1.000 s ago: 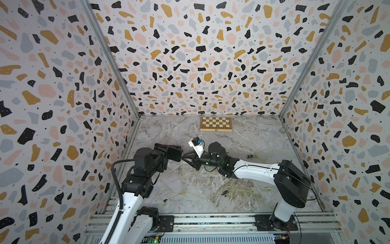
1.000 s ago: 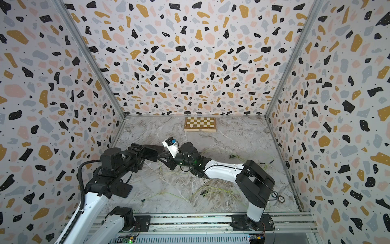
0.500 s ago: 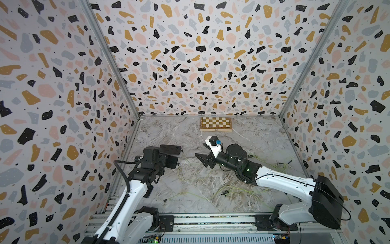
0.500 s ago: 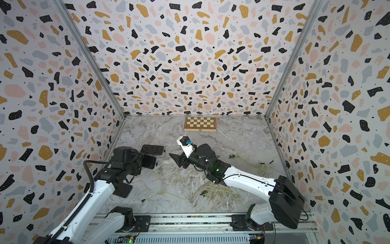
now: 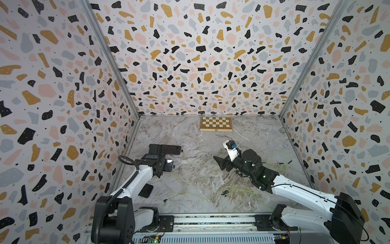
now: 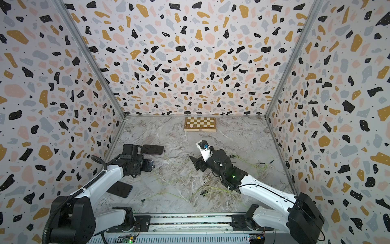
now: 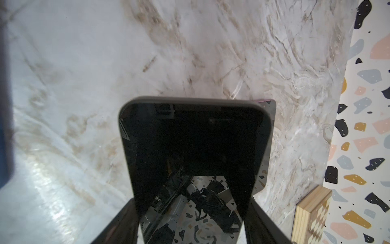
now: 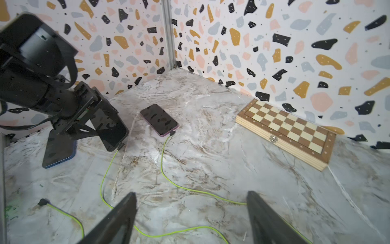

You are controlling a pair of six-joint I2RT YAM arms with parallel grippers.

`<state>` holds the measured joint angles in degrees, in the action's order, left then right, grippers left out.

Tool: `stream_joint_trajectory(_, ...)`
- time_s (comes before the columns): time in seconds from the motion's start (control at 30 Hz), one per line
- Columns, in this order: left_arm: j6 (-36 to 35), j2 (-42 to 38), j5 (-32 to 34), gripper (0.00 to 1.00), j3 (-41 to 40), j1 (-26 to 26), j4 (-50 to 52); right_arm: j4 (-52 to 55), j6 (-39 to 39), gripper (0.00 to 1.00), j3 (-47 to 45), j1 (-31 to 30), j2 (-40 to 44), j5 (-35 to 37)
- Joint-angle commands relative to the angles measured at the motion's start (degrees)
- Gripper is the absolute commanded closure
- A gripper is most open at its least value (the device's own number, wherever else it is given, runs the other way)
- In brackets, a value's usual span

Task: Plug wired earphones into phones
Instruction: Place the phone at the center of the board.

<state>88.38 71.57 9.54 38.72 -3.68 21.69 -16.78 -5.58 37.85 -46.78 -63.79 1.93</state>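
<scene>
L arm [image 5: 135, 181]: reaches fwd from rail, elbow low, wrist angled down.
L gripper [image 7: 193, 200]: jaws clamped on long edges of held phone [image 7: 190, 137].
R arm [image 5: 299, 190]: stretched low over table [image 8: 211, 160], tip twd L side.
R gripper [image 8: 191, 194]: jaws wide, nothing betw.
Held phone: tilted, black, glossy, rounded corners; cable plugged in lower end.
Flat phone [image 8: 159, 119]: screen up, purple rim, just beyond held phone; cable plugged in.
Third phone [image 8: 57, 152]: flat, blue rim, under L arm.
Cables [image 8: 161, 160]: thin, yellow-green, loose curves on table; free plug [image 8: 42, 201] black.
Table: marble-look, grey-brown veins.
Chessboard [image 8: 285, 131]: wood, closed, by back wall.
</scene>
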Motion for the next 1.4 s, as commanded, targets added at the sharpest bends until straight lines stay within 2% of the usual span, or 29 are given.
stream_joint_trajectory(0.0, 0.13, 3.13, -0.17, 0.50, 0.90, 1.51, -4.41, 3.96, -1.79, 0.04, 0.56, 1.15, 1.47, -1.50)
stream_joint_trajectory(0.13, -0.57, 6.59, -1.49, 0.49, 2.20, 1.92, -4.87, 5.20, -1.05, 0.02, -0.23, 1.24, 1.90, -4.06)
stream_joint_trajectory(0.27, -1.17, 8.33, -0.91, 0.42, 1.90, 1.99, -5.18, 6.58, -0.75, 0.02, -0.79, 1.26, 2.26, -6.23)
stream_joint_trajectory(0.57, -5.52, 6.79, 0.03, 0.02, 2.81, 2.45, -2.36, 8.60, 1.47, 0.02, -1.55, 1.09, 1.78, -11.99)
stream_joint_trajectory(0.6, -6.19, 6.12, 0.16, 0.00, 2.93, 2.45, -1.82, 8.62, 1.84, 0.03, -1.55, 0.95, 1.39, -12.53)
stream_joint_trajectory(0.77, -13.26, 0.50, -0.65, 0.01, 4.72, 2.45, 3.98, 9.60, 4.88, 0.14, -0.02, -3.31, -2.89, -13.18)
stream_joint_trajectory(0.87, -20.11, -4.17, -2.75, 0.01, 5.86, 2.45, 9.97, 10.88, 5.72, 0.23, 2.32, -8.41, -7.64, -11.89)
stream_joint_trajectory(1.0, -25.63, -11.12, -6.68, 0.00, 4.19, 2.45, 17.11, 11.62, 5.44, 0.34, 5.35, -14.87, -14.60, -11.01)
stream_joint_trajectory(1.2, -24.85, -23.66, -9.72, 0.01, -1.84, 2.45, 25.27, 11.41, 2.59, 0.45, 9.92, -22.22, -24.71, -8.96)
stream_joint_trajectory(1.37, -22.70, -31.00, -10.90, 0.02, -4.98, 2.45, 28.42, 12.27, -0.06, 0.52, 13.56, -24.30, -31.62, -6.90)
